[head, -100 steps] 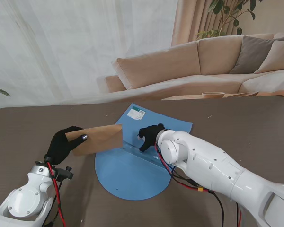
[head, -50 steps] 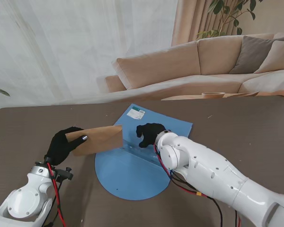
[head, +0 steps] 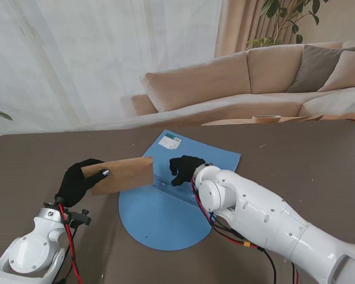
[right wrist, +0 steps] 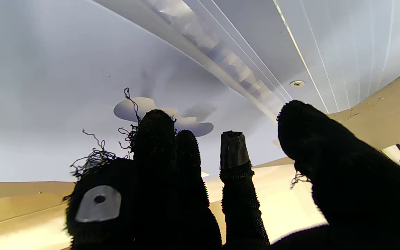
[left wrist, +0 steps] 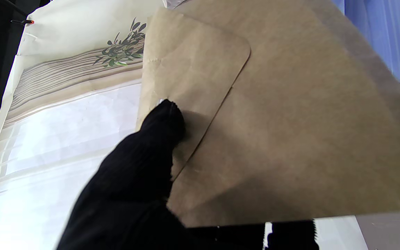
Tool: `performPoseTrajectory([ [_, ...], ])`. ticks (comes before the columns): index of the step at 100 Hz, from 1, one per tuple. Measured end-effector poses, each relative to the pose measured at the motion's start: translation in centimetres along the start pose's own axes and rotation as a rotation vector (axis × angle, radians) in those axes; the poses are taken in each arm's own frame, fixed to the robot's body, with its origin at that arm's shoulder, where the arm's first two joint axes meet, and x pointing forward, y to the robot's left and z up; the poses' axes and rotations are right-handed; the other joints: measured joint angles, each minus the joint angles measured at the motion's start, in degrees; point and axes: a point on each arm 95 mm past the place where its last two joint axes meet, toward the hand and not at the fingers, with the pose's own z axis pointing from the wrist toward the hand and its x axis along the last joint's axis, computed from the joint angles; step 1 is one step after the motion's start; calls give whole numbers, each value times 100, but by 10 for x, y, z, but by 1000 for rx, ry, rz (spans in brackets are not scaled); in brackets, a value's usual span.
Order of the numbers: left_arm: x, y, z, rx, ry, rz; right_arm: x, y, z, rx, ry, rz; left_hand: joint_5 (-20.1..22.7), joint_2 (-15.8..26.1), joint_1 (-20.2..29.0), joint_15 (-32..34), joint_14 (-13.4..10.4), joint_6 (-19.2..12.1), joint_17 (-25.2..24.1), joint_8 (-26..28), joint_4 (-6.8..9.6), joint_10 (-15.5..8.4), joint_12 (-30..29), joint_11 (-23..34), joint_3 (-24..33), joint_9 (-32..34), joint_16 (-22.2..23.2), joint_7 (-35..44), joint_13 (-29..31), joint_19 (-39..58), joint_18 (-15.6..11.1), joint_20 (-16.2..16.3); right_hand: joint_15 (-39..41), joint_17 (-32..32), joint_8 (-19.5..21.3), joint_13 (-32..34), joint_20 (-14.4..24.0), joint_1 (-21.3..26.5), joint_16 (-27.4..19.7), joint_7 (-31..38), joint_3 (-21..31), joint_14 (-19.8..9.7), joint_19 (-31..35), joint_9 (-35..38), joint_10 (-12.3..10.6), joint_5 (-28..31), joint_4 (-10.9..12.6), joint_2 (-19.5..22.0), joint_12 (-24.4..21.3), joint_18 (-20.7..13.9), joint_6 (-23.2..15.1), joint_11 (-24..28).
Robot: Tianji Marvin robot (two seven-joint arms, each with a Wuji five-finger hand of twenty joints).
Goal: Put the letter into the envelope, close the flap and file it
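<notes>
envelope (head: 125,173): flap shut, held by left hand (head: 77,180). right hand (head: 183,167): fingers apart, empty, over blue folder (head: 165,219). filing left; letter not visible.

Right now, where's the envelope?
Stand view: envelope held off the table in the left hand, its far end over the blue folder, beside the right hand.

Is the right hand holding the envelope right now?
No, the envelope is pinched in the left hand, while the right hand hovers with spread fingers over the blue folder.
</notes>
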Motion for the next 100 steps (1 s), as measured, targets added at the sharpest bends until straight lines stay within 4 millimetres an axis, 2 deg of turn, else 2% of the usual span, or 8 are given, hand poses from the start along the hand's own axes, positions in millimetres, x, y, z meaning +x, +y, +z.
performPoseTrajectory([
  [14,0,0,0,1,1,0,-3,-2,2,7,-13,-3,0,0,0,0,0,0,0,1,0,0,1,0,0,0,1,0,0,0,0,0,-4,-445,-84,-336,100,-58,16,-233,-21,0,5,115,-246,-298,0,3,-13,-28,124,-80],
  [28,0,0,0,1,1,0,-4,-3,3,9,-21,-30,0,0,0,1,0,0,-1,4,0,0,5,0,0,0,2,0,-1,0,0,0,-360,-2821,-421,-2573,1619,-180,360,-637,-257,62,-435,476,-566,-654,52,162,-83,-71,169,-333],
  [34,0,0,0,1,1,0,-5,-3,3,4,-23,-54,0,0,0,2,0,0,-1,6,0,0,5,1,0,0,2,0,-53,0,0,0,-797,-3705,-498,-3215,1877,-180,275,-804,-408,76,-773,466,-653,-721,52,172,-89,-71,219,-365],
  [40,0,0,0,2,2,0,-5,-3,3,4,-25,-65,0,0,0,2,0,0,-1,7,0,0,5,2,0,0,4,0,-53,0,0,0,-1394,-4514,-498,-3618,1862,-180,-109,-906,-600,79,-1148,437,-739,-872,52,174,-89,-61,311,-359],
  [49,0,0,0,3,3,0,-5,-4,2,12,-29,-71,0,0,0,2,1,0,-4,8,0,0,7,2,0,0,4,0,-53,0,0,0,-2658,-5451,-500,-3867,846,-180,-951,-1090,-949,83,-2386,395,-938,-1211,52,174,-53,412,349,-212],
  [64,0,0,0,3,4,0,-5,-5,2,17,-29,-76,0,0,0,3,1,0,-5,8,0,0,7,3,0,0,5,0,-53,0,0,0,-4027,-5956,-644,-4084,-1262,-179,-1775,-2351,-1447,83,-5396,366,-1116,-1365,62,174,21,996,359,8],
  [77,0,-1,0,3,4,0,-3,-6,2,3,-26,-90,0,0,0,3,1,0,-6,8,0,0,8,4,0,-1,5,0,-54,0,0,0,-4431,-6056,-620,-4098,-1812,-179,-1931,-3355,-1580,83,-6074,248,-1144,-1426,62,174,48,1056,364,77],
  [100,0,-1,0,4,7,0,0,-10,4,-52,-28,-119,0,0,0,3,1,0,-6,8,0,0,9,52,0,-1,6,2,-54,0,0,0,-4523,-6077,-446,-4155,-1941,-175,-1992,-4066,-1558,83,-6264,188,-1023,-1424,62,164,162,1063,366,367],
])
